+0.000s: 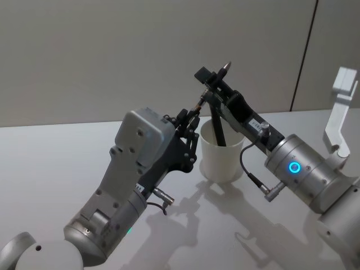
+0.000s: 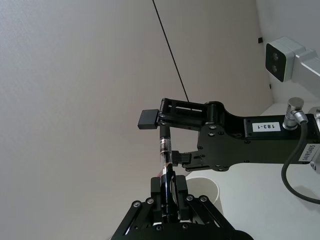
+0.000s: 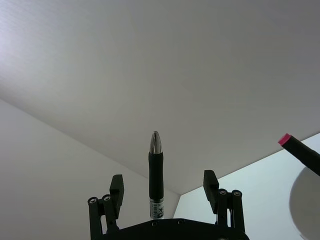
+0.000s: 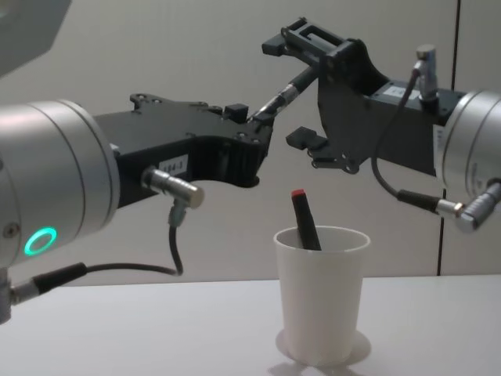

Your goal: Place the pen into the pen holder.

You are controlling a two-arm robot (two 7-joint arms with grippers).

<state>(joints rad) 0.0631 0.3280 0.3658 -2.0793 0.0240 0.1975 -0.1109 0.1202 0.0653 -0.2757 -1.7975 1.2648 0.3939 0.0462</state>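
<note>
Chest view: the pen (image 4: 286,92) is in the air above the pen holder (image 4: 321,305) and not yet inside it. The left gripper (image 4: 254,125) is clamped on the pen's lower end. The right gripper (image 3: 163,187) stands wide, its fingers on either side of the barrel without touching it. A red-capped marker (image 4: 304,219) leans inside the cup. Judge the task about half done: transfer, lowering and release are left. You have free room above the cup mouth. Steer clear of the marker and the rolled rim, as the light cup may tip.
</note>
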